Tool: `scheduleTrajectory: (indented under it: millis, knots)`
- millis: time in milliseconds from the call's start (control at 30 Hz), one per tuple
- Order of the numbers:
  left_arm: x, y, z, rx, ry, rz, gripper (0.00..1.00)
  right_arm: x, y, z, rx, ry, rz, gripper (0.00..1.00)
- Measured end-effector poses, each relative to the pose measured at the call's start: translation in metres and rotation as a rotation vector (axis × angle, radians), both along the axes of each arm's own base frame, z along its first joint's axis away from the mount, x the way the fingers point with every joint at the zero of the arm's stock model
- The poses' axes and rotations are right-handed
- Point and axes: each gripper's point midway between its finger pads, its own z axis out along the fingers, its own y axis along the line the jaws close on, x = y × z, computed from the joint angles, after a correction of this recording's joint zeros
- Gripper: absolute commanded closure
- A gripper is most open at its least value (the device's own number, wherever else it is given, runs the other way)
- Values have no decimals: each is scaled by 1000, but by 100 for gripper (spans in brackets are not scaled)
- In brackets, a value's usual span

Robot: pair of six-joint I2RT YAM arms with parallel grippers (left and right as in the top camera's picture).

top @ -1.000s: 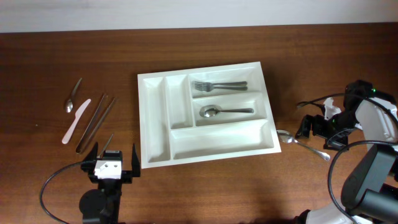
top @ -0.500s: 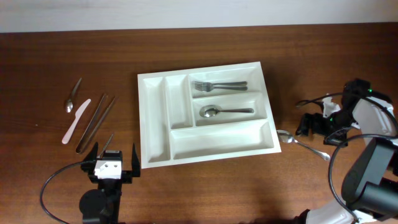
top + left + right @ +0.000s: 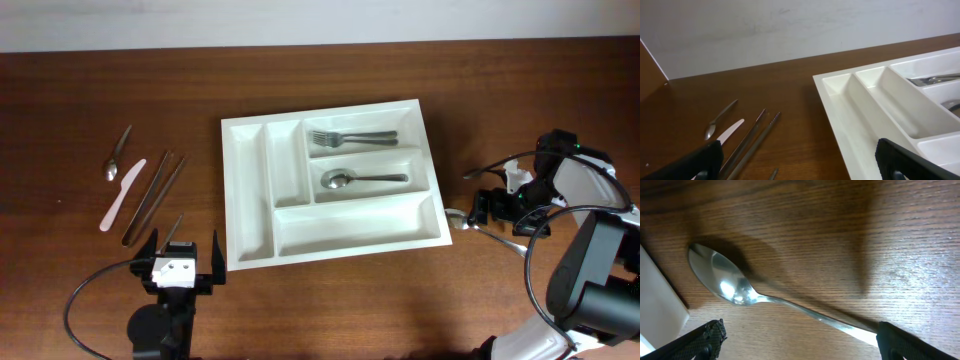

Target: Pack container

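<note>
Centrally on the brown wooden table (image 3: 330, 310) lies the large white rectangular plastic cutlery tray (image 3: 248, 195), slightly skewed. Two silver metal forks lie in its top long compartment and a silver spoon (image 3: 362, 179) in the middle one.

The left arm sits low at the near edge with its wrist level. The left gripper (image 3: 183, 244) points toward the far side, jaws wide apart and holding nothing, near the tray's near-left corner (image 3: 860, 100).

The right arm reaches in from the right edge with its wrist bent downward. The right gripper (image 3: 497, 212) hangs low over a second silver metal spoon (image 3: 730, 287) lying on the wood just beside the tray's right wall (image 3: 655, 305). Its jaws are spread wide, gripping nothing.
</note>
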Motion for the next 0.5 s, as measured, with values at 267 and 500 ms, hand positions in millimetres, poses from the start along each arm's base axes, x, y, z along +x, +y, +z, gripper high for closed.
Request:
scheduleTrajectory:
  millis: [267, 500]
  knots:
    - [0, 0, 0, 0, 0, 0, 1, -6, 1, -14, -2, 15, 2, 1]
    - [0, 0, 0, 0, 0, 0, 1, -9, 1, -20, -5, 20, 1, 1]
